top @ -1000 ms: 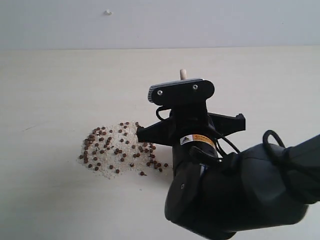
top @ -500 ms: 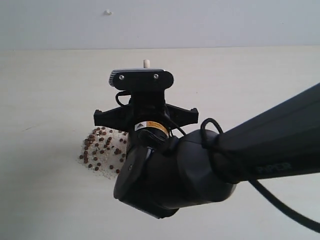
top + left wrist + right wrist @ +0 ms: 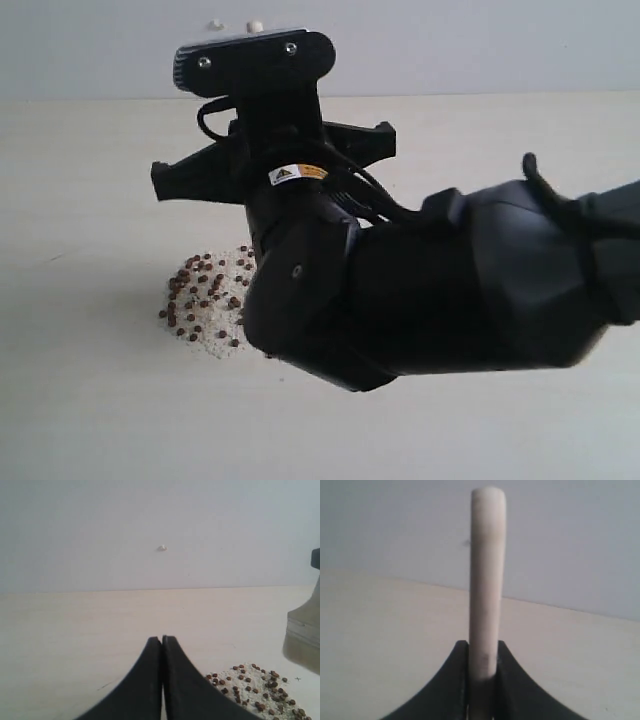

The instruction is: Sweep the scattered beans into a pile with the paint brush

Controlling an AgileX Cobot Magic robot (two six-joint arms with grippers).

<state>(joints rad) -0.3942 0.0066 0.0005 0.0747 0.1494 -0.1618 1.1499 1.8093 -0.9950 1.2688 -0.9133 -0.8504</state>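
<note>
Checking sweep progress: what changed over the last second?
The right gripper, clamped on the paint brush throughout, swung left across the exterior view and rose, and its arm now hides the right side of the beans. The beans visible at left lie as before.

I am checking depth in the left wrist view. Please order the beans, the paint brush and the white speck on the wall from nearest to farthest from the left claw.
1. The paint brush, held up in the air.
2. The beans, on the table below.
3. The white speck, far off on the wall.
</note>
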